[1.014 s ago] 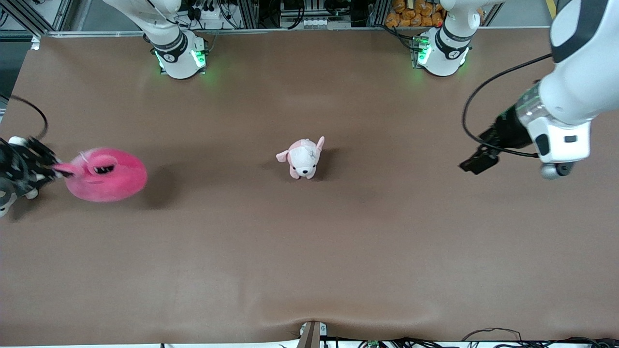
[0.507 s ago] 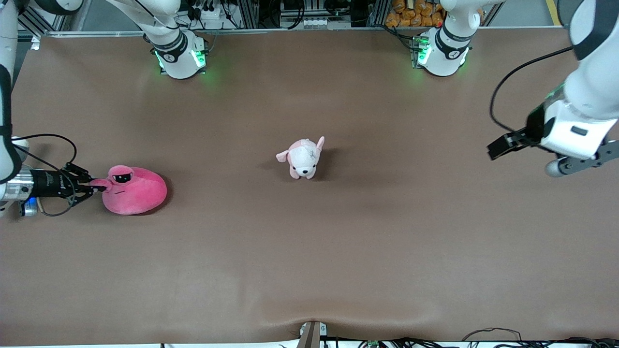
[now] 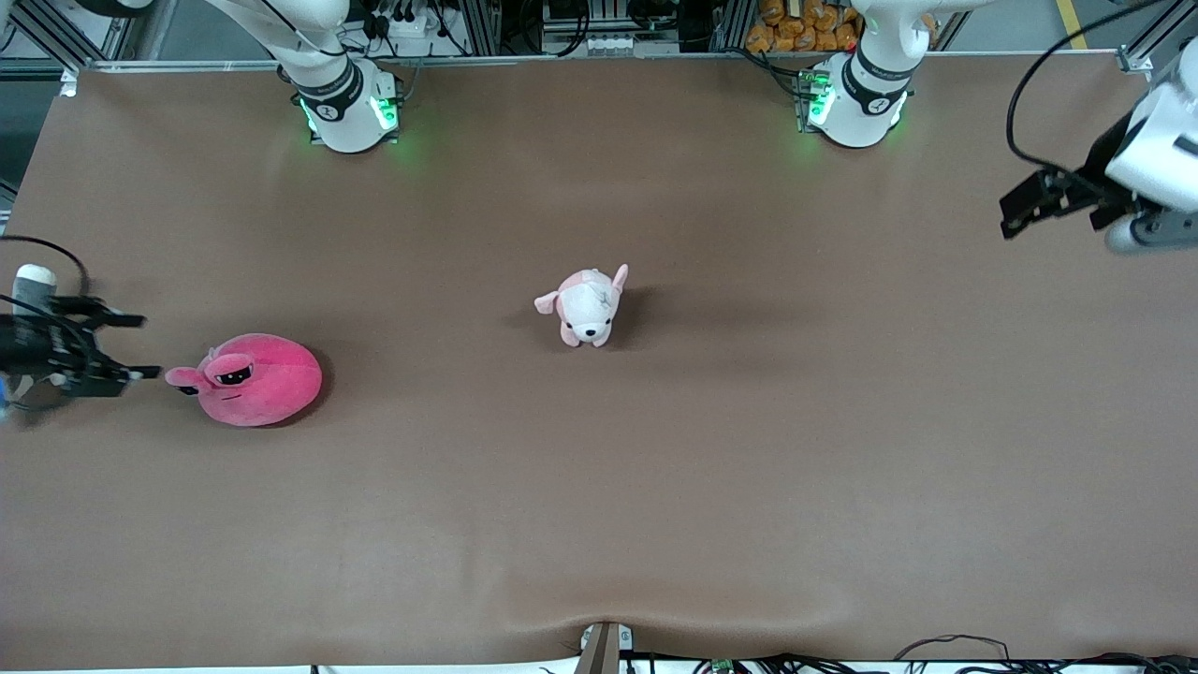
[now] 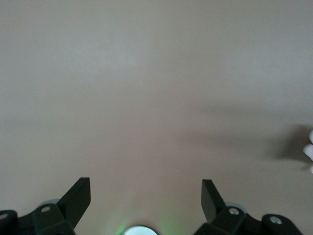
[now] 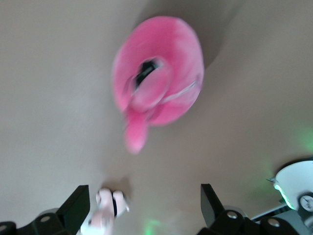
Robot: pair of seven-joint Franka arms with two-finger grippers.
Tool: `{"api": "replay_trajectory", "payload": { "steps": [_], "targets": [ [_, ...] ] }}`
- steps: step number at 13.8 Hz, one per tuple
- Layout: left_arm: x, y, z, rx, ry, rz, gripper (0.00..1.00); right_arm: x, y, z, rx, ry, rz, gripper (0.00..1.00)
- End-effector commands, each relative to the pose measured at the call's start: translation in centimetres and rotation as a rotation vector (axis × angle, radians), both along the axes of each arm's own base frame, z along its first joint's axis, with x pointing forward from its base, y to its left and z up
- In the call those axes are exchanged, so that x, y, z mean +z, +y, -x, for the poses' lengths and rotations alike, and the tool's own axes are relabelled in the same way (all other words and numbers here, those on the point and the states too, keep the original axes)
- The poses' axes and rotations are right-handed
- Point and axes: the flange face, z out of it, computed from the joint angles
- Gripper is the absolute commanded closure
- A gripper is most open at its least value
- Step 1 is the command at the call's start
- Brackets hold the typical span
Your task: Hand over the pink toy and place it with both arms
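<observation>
The pink toy (image 3: 251, 380) lies on the brown table toward the right arm's end, eyes up, and fills the middle of the right wrist view (image 5: 161, 90). My right gripper (image 3: 146, 346) stands open well above the table, drawn back from the toy's protruding flap, with nothing between its fingers (image 5: 144, 198). My left gripper (image 3: 1025, 206) hangs open over the left arm's end of the table, well away from the toy. The left wrist view shows its empty open gripper (image 4: 145, 196) above bare table.
A small pale pink-and-white puppy plush (image 3: 585, 306) stands mid-table, a little farther from the front camera than the pink toy, and shows in the right wrist view (image 5: 105, 211). Both arm bases (image 3: 348, 108) (image 3: 854, 103) stand along one table edge.
My right gripper has opened, let go of the pink toy and drawn back toward the table's end; the toy has settled on the table. The left arm has swung away toward its own end.
</observation>
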Motion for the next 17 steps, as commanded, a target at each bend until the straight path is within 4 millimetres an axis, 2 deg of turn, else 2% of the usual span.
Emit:
{"api": "replay_trajectory", "payload": {
  "steps": [1, 2, 4, 6, 7, 8, 9, 11, 14, 17],
  "targets": [
    [-0.2, -1.0, 3.9, -0.013, 0.005, 0.023, 0.0, 10.9, 6.8, -0.4, 0.148, -0.136, 0.076, 0.0],
    [-0.3, -0.7, 4.6, -0.008, 0.009, 0.021, 0.0, 13.4, 10.2, 0.4, 0.226, -0.147, 0.146, 0.0],
    [-0.3, -1.2, 5.3, -0.021, 0.01, 0.014, 0.0, 17.6, 15.1, 2.1, 0.368, -0.223, 0.209, 0.0],
    [0.2, -1.6, 5.5, -0.033, 0.006, -0.001, 0.0, 21.1, 17.5, 4.3, 0.556, -0.3, 0.281, 0.0],
    [0.3, -1.7, 5.6, -0.038, 0.015, -0.004, 0.0, 23.4, 18.1, 5.9, 0.738, -0.351, 0.324, 0.0],
    [0.5, -1.6, 5.4, -0.041, 0.015, -0.007, 0.0, 24.2, 19.2, 7.1, 0.919, -0.37, 0.35, 0.0],
    [0.8, -1.2, 4.9, -0.036, 0.009, -0.007, 0.0, 24.4, 19.0, 8.1, 0.993, -0.378, 0.356, 0.0],
    [1.3, -0.8, 3.9, -0.031, 0.002, -0.007, 0.0, 23.2, 17.4, 9.6, 0.977, -0.419, 0.368, 0.0],
    [1.9, -0.8, 3.9, -0.032, -0.001, -0.007, 0.0, 21.8, 17.8, 12.7, 0.98, -0.478, 0.382, 0.0],
    [1.9, -0.4, 4.0, -0.023, 0.009, -0.007, 0.0, 21.9, 17.4, 12.8, 0.979, -0.468, 0.376, 0.0]
  ]
}}
